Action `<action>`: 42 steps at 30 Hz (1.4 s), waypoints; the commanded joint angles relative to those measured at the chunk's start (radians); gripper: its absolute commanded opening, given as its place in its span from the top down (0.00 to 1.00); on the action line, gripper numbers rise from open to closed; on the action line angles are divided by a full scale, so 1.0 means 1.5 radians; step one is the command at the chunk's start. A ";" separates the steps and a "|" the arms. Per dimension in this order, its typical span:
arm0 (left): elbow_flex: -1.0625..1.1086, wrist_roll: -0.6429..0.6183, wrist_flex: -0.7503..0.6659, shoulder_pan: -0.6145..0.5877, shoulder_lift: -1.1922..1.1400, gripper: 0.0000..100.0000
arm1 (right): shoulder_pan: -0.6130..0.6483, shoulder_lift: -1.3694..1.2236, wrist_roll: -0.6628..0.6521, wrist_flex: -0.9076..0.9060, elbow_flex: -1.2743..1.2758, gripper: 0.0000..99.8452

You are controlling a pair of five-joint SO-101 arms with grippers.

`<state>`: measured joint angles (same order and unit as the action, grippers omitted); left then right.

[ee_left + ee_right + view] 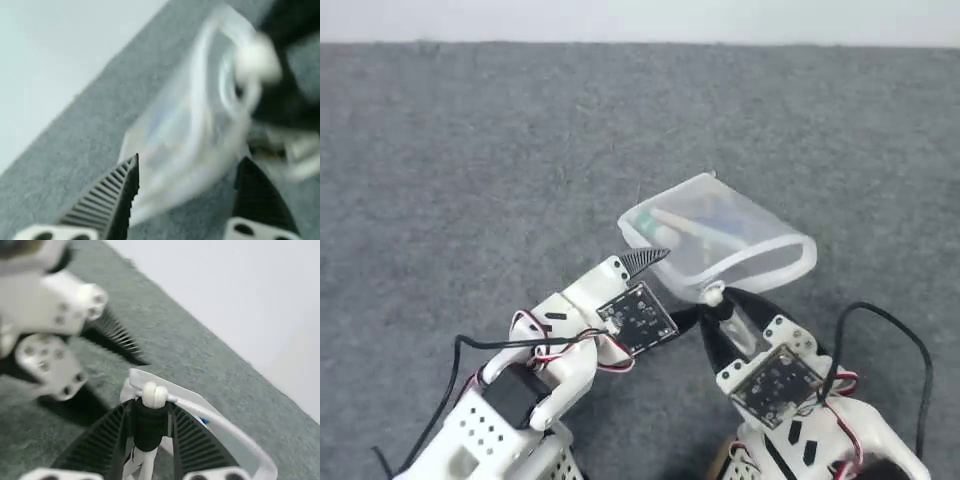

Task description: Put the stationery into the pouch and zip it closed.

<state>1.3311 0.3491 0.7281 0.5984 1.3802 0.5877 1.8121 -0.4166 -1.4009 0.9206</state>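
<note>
A clear plastic pouch (740, 235) hangs above the grey mat with stationery (692, 224) inside: a pale pen-like stick, something blue and something green. My left gripper (668, 290) stands open at the pouch's near left corner, one ridged finger (645, 261) beside the pouch wall. The left wrist view has the pouch (190, 135) lying between the two spread fingers of that gripper (187, 200). My right gripper (732, 312) is shut on the zipper pull (713, 294), a white bead on a dark tab. In the right wrist view the gripper (149, 427) pinches that pull (152, 395) at the pouch's white zip rim (210, 412).
Grey carpet-like mat (470, 180) covers the table, with free room to the left and behind the pouch. A white wall (640, 20) borders the far edge. A black cable (905, 340) loops by the right arm. The left arm's gripper (50, 340) sits close beside the right one.
</note>
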 commanded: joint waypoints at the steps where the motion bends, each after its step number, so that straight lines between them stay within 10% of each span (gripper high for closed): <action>1: -0.009 -0.016 -0.052 0.016 0.009 0.75 | 0.039 0.004 -0.010 -0.003 -0.042 0.99; 25: 0.113 -0.054 -0.242 0.023 0.004 0.86 | 0.038 0.005 -0.009 0.003 -0.042 0.99; 42: 0.115 -0.051 -0.196 0.018 0.009 0.99 | -0.054 0.005 -0.003 0.049 -0.037 0.99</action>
<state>1.5336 0.2862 0.3920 0.6322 1.3786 0.6107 1.8121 -0.4166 -1.3932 0.9206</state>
